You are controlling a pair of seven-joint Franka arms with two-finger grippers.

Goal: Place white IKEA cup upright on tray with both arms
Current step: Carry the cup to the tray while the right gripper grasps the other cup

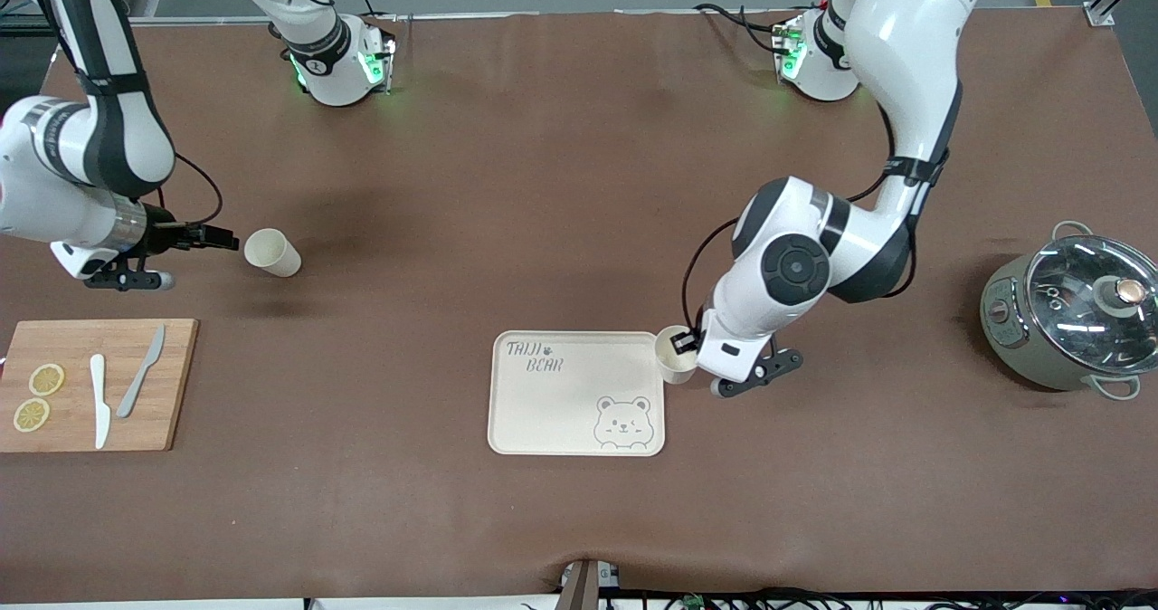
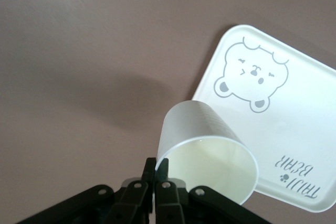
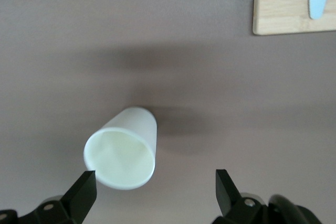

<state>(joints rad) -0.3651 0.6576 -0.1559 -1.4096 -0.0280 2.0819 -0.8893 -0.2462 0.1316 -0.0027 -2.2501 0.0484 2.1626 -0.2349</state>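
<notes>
cups look light, thin-walled and slick: we see the left end effector (image 1: 685, 342) pinching one cup (image 1: 675, 355) by its rim over the tray (image 1: 552, 411) edge; right end effector (image 1: 210, 237) released beside an upright cup (image 1: 271, 252).

Tray (image 1: 552, 402) bare — cup (image 1: 676, 357) at edge.

Only one piece of writing reads here: grey lettering "TAIJI BEAR" on the cream tray (image 1: 543, 411), two lines with a small paw mark after the first word, sitting in the corner diagonally across from the cartoon bear face. In the left wrist view it shows again, just beside the cup.
</notes>
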